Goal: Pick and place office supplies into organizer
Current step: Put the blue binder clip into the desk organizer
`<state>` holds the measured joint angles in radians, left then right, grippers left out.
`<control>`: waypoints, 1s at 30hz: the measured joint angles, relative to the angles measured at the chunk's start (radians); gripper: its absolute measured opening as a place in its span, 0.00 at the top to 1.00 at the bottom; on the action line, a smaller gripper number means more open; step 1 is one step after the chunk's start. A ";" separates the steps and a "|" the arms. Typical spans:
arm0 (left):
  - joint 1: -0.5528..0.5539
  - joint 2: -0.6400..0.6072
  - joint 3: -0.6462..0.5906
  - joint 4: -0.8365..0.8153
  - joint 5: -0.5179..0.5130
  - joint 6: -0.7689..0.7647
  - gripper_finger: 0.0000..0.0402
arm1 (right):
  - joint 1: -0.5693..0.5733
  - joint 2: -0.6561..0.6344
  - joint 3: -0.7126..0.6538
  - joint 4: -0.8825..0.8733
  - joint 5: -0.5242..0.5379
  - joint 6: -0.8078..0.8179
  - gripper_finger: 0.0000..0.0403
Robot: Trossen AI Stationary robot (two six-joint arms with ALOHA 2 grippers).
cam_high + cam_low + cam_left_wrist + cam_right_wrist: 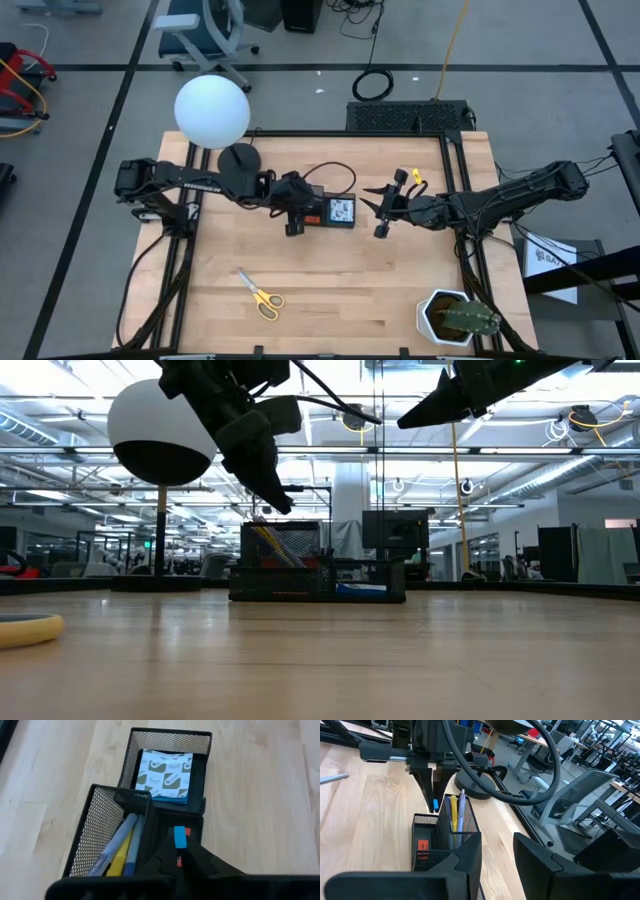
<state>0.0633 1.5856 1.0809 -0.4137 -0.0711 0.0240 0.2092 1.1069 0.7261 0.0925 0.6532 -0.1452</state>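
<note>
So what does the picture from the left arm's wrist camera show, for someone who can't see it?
The left end effector is shut on a small blue piece and holds it over a black mesh organizer on a wooden table. The tall section holds pens, a low section holds a blue patterned pad, and something red peeks out behind the blue piece.

Black mesh organizer (150,780), blue pin (179,836)

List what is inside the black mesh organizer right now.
The organizer holds pens in its tall section, a blue pad in the low tray, and a red piece in a small section. The left gripper, shut on a blue pin, covers the middle compartment's floor.
</note>
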 joint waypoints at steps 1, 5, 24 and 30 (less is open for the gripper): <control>0.002 0.000 0.000 0.000 0.000 0.000 0.95 | 0.000 0.000 0.000 0.000 0.000 0.000 0.74; 0.003 0.000 0.000 0.000 0.000 0.009 0.96 | 0.000 0.000 0.000 0.000 0.000 -0.001 0.74; 0.004 0.000 0.001 -0.003 -0.087 -0.029 0.81 | 0.000 0.000 0.000 0.000 0.000 -0.005 0.74; 0.004 0.000 0.001 -0.001 -0.087 -0.033 0.81 | 0.000 0.000 0.000 0.000 0.000 -0.009 0.74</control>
<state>0.0669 1.5856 1.0817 -0.4148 -0.1581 -0.0093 0.2092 1.1069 0.7261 0.0928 0.6533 -0.1543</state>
